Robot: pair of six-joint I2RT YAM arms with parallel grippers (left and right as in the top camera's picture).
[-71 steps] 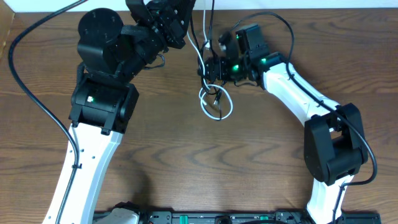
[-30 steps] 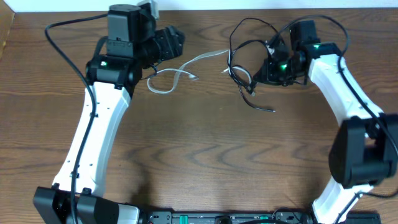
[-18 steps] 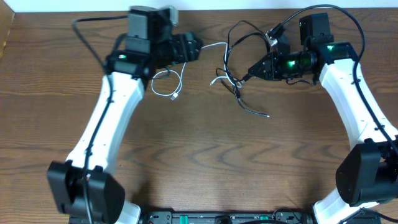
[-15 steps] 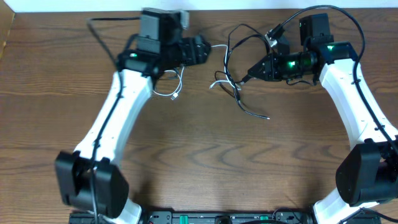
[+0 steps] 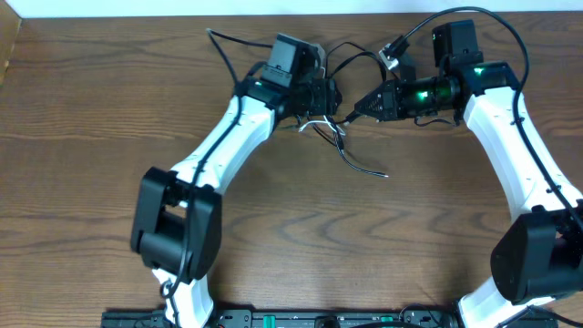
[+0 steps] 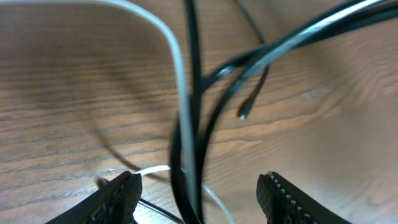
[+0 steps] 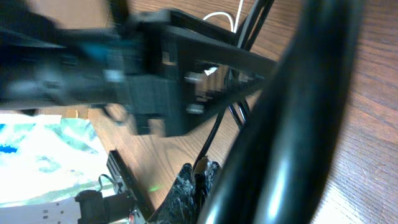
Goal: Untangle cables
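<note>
The black cable hangs from my right gripper, which is shut on it at the back middle of the table; its loose end trails toward the front. The white cable lies curled just below my left gripper. In the left wrist view the left gripper is open, with black cable strands and the white cable running between its fingers without touching them. In the right wrist view the right gripper pinches the black cable, and the left arm's head sits close ahead.
Thick black robot wires loop over the right arm and another runs behind the left arm. The table's back edge is close to both grippers. A black base rail runs along the front.
The left arm has swung right from the back left to the tangle beside the right gripper, and the white cable has stayed about where it was. The right gripper has closed on the black cable.
</note>
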